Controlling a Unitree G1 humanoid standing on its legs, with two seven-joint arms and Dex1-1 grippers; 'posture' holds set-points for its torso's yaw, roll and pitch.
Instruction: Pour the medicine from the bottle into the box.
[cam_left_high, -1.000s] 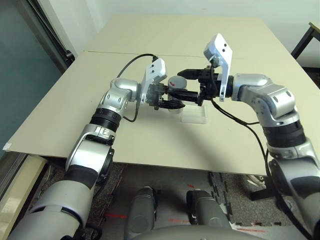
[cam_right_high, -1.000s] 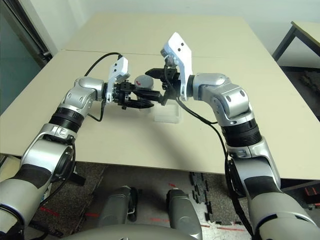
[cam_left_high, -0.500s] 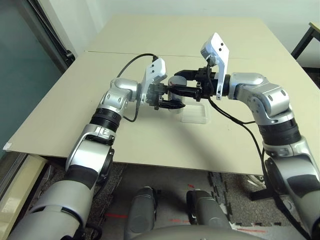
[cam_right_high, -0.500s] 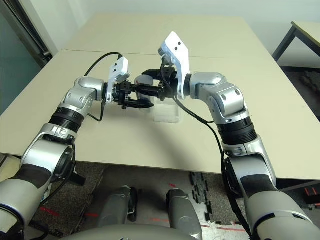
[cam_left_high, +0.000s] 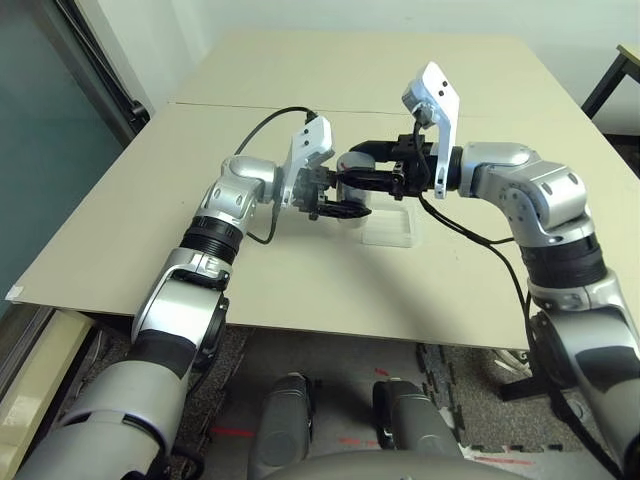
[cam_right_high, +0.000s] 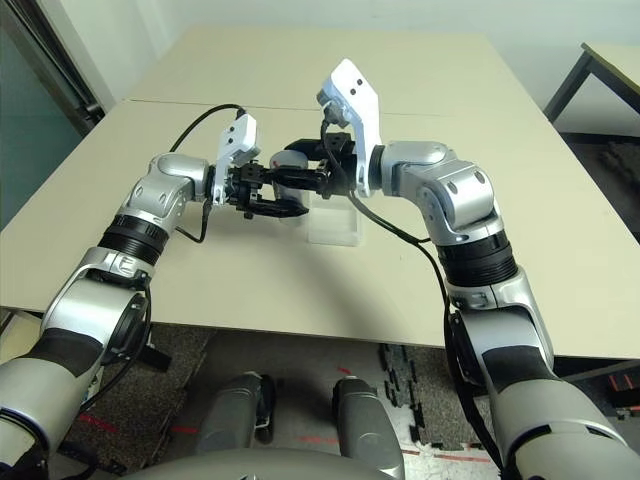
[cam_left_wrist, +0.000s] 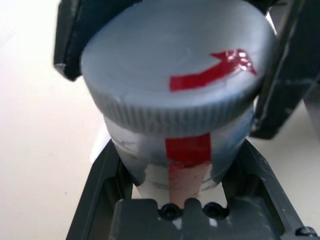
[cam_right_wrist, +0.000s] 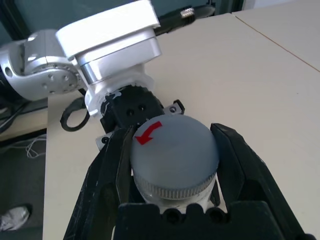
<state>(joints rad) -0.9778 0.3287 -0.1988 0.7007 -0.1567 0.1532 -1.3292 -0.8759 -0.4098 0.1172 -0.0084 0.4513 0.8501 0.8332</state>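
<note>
- Two hands meet on the bottle (cam_left_wrist: 175, 95), held in the air above the surface (cam_left_high: 130, 220), just left of the box (cam_left_high: 388, 228).
- Left hand (cam_left_high: 335, 198) is clamped on the bottle's body; its fingers (cam_left_wrist: 102, 170) press both sides below the cap (cam_right_wrist: 172, 147).
- Right hand (cam_left_high: 372, 168) comes in from the other side, its fingers (cam_right_wrist: 107, 170) flanking the cap. They already grip it; they look narrow around it.
- Cap is on, so the step is likely unscrewing. A red arrow (cam_right_wrist: 148, 132) on top shows the turn direction, so follow it.
- Keep the left grip firm and fixed so the body does not spin with the cap.
- Keep the right fingers square on the ribbed rim, not the smooth top, or they will slip.
- Turn about the bottle's own axis; don't pull sideways, that could wrench it from the left hand.
- Keep the bottle upright until the cap is off, then tilt over the box, which lies flat on the surface and looks empty.
</note>
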